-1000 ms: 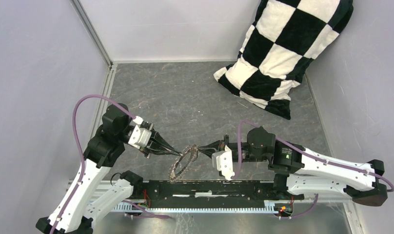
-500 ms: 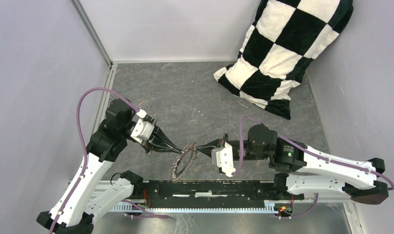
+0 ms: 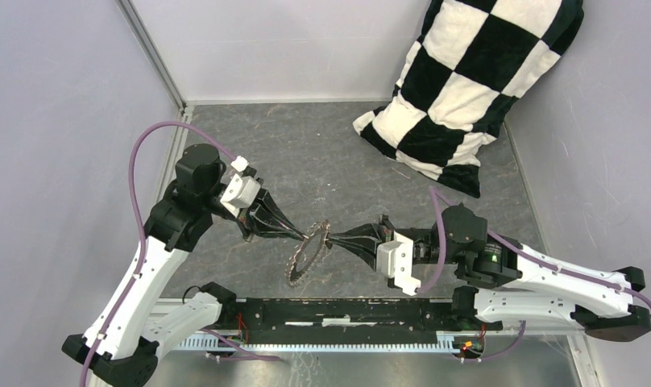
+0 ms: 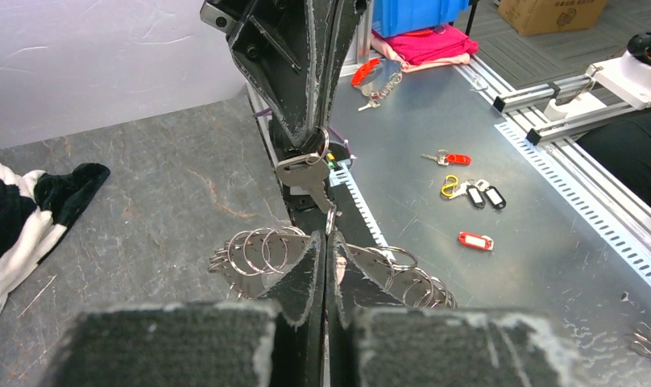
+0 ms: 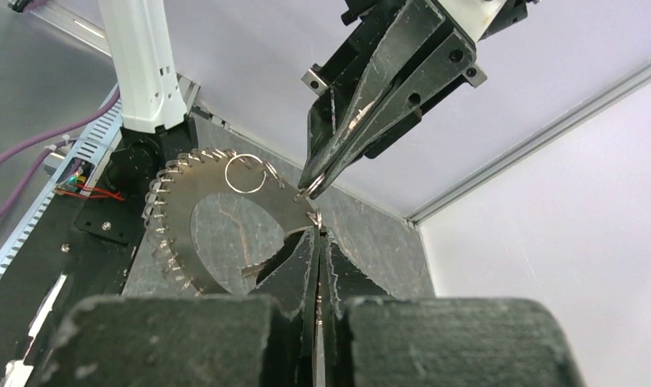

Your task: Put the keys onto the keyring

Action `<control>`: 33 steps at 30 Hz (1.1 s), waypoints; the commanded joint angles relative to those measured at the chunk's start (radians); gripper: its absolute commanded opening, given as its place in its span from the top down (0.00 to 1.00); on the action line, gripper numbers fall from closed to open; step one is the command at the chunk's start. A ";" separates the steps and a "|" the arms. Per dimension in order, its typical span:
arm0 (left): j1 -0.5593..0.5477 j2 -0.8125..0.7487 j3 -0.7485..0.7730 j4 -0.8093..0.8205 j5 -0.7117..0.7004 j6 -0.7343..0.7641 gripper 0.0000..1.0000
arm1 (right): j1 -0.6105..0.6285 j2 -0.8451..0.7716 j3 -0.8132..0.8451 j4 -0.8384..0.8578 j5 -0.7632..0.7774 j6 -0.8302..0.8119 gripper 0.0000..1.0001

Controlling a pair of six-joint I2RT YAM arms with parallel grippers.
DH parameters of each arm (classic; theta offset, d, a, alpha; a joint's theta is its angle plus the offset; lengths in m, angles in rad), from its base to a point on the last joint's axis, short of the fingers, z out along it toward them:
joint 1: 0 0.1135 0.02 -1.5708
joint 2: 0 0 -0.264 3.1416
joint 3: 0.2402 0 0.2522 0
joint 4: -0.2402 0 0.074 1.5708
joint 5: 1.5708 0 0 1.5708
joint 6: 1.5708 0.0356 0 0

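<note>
The keyring (image 3: pixel 308 258) is a flat metal disc with a hollow centre and small split rings round its rim. It hangs upright above the table between both grippers. My left gripper (image 3: pixel 304 235) is shut on its rim; the disc spreads to both sides of the left fingertips in the left wrist view (image 4: pixel 258 251). My right gripper (image 3: pixel 332 238) is shut on a small silvery key (image 4: pixel 304 171) with its tip at the disc's top edge. In the right wrist view the disc (image 5: pixel 171 218) lies behind my shut right gripper (image 5: pixel 317 234), tip to tip with my left gripper (image 5: pixel 313 190). No black key head shows in the jaws.
A black-and-white chequered pillow (image 3: pixel 467 81) leans in the far right corner. A black rail (image 3: pixel 346 310) runs along the near edge between the arm bases. Small keys with black, red and yellow tags (image 4: pixel 471 193) lie on the metal shelf beyond the rail.
Both grippers have carried the keyring up. The right wrist has turned a little.
</note>
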 commanded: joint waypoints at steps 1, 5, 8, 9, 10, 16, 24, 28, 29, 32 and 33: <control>-0.002 0.000 0.047 0.025 0.032 -0.061 0.98 | 0.009 0.011 0.008 0.043 -0.018 -0.022 1.00; -0.002 0.005 0.055 0.025 0.035 -0.072 0.98 | 0.008 0.022 0.010 0.035 -0.020 -0.044 1.00; -0.002 0.007 0.061 0.025 0.039 -0.080 0.98 | 0.009 0.026 0.011 0.031 -0.014 -0.057 1.00; -0.002 0.007 0.062 0.026 0.040 -0.081 0.98 | 0.007 0.026 0.011 0.031 -0.011 -0.059 1.00; -0.002 0.007 0.063 0.026 0.041 -0.081 0.98 | 0.008 0.025 0.010 0.031 -0.011 -0.061 1.00; -0.002 0.006 0.061 0.025 0.040 -0.086 0.98 | 0.008 0.038 0.016 0.032 -0.007 -0.064 1.00; -0.002 -0.002 0.063 0.025 0.043 -0.093 0.98 | 0.012 0.058 0.020 0.036 0.012 -0.085 1.00; -0.002 -0.009 0.057 0.025 0.042 -0.093 0.98 | 0.013 0.061 0.020 0.037 0.017 -0.097 1.00; -0.002 -0.011 0.055 0.025 0.041 -0.094 0.98 | 0.014 0.061 0.020 0.037 0.020 -0.098 1.00; -0.002 -0.015 0.052 0.025 0.038 -0.094 0.98 | 0.014 0.061 0.022 0.041 0.017 -0.101 1.00; -0.002 -0.015 0.052 0.025 0.037 -0.095 0.98 | 0.015 0.062 0.023 0.043 0.016 -0.101 1.00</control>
